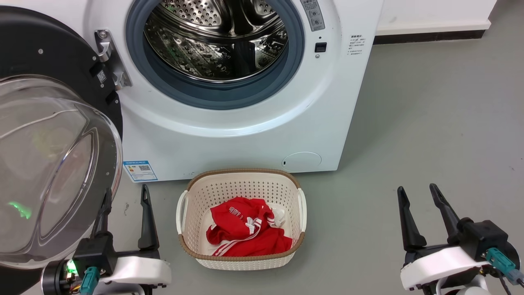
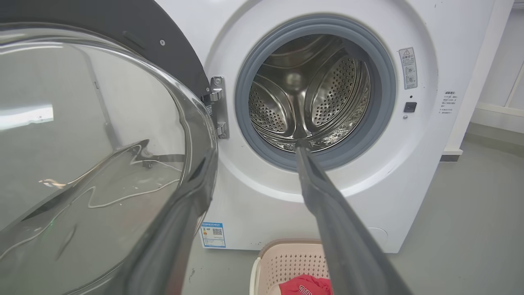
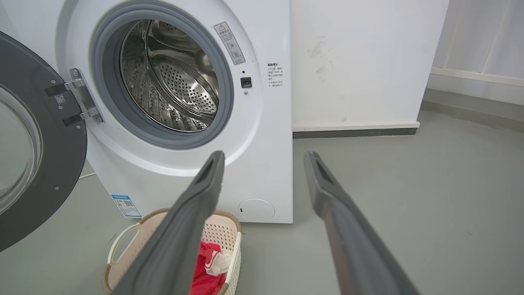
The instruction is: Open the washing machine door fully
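fig. left gripper, fingers apart and holding nothing, sits just right of the glass bowl of the washing machine door. the door stands swung out on its hinge, to that gripper's left. right gripper, likewise spread and empty, lies well apart. to complete the swing, press the black ring away from the drum opening, slowly, without levering on the glass.
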### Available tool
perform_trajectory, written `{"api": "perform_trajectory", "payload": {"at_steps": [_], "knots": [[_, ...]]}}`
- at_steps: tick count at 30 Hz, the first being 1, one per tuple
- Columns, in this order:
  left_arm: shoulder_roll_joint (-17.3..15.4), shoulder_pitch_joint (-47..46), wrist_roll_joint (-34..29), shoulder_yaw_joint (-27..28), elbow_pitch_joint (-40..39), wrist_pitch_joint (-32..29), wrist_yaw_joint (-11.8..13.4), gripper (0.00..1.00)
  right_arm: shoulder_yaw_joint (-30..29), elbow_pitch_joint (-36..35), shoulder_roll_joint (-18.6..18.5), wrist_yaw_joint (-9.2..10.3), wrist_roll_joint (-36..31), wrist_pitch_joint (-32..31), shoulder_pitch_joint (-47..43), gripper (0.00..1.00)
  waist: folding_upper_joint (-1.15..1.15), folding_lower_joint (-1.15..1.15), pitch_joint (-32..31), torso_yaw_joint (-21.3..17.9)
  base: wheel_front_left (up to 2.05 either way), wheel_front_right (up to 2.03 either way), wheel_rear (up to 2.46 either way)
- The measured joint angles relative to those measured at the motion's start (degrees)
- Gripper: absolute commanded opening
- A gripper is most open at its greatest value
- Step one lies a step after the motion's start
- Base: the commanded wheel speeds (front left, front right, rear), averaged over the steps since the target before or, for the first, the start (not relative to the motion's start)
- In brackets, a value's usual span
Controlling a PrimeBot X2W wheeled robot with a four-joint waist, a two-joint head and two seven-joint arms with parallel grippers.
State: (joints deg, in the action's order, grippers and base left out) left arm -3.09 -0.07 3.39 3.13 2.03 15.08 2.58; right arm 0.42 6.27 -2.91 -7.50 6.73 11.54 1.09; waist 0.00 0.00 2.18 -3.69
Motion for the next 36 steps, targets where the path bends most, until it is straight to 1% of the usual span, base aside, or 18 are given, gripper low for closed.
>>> {"api": "perform_trajectory", "payload": {"at_steps": [21, 22, 27, 29, 30, 31, 36], "knots": [[0.11, 0.97, 0.42, -0.12, 0.4, 0.0, 0.26, 1.0, 0.75, 1.1, 0.0, 0.0, 0.88, 0.53, 0.07, 1.0, 0.0, 0.0, -0.18, 0.95, 0.0, 0.0, 0.0], [0.12, 0.99, 0.42, -0.13, 0.41, 0.0, 0.25, 0.0, 0.75, 1.14, 0.0, 0.0, 0.9, 0.54, 0.07, 0.0, 0.0, 0.0, -0.19, 0.93, 0.0, 0.0, 0.0], [0.32, 1.69, 0.93, -0.1, 2.82, -0.53, 0.15, 0.0, 0.89, 3.04, 0.0, -0.01, 1.56, 0.32, -1.38, 0.0, 0.0, 0.0, -0.23, 0.93, 0.0, 0.0, 0.0], [0.35, 1.64, 3.08, 0.29, 3.49, -1.4, -0.05, 0.0, 0.87, 3.15, 0.0, -0.01, 3.64, 0.0, -1.47, 0.0, 0.0, 0.0, -0.26, 0.98, 0.0, 0.0, 0.0], [0.34, 1.58, 5.45, 0.58, 3.92, -2.14, -0.12, 0.0, 0.82, 3.21, -0.01, -0.01, 6.2, -0.48, -1.45, 0.0, 0.0, 0.0, -0.29, 1.03, 0.0, 0.0, 0.0], [0.34, 1.58, 5.45, 0.58, 3.92, -2.14, -0.12, 0.0, 0.82, 3.21, -0.01, -0.01, 6.2, -0.48, -1.45, 0.0, 0.0, 0.0, -0.29, 1.03, 0.0, 0.0, 0.0], [0.34, 1.23, 11.45, 0.7, 4.34, -3.38, -1.08, 0.0, 0.65, 3.57, -0.16, -0.01, 12.22, -1.36, -1.31, 0.0, 0.0, 0.0, -0.36, 1.14, 0.0, 0.0, 0.0]]}}
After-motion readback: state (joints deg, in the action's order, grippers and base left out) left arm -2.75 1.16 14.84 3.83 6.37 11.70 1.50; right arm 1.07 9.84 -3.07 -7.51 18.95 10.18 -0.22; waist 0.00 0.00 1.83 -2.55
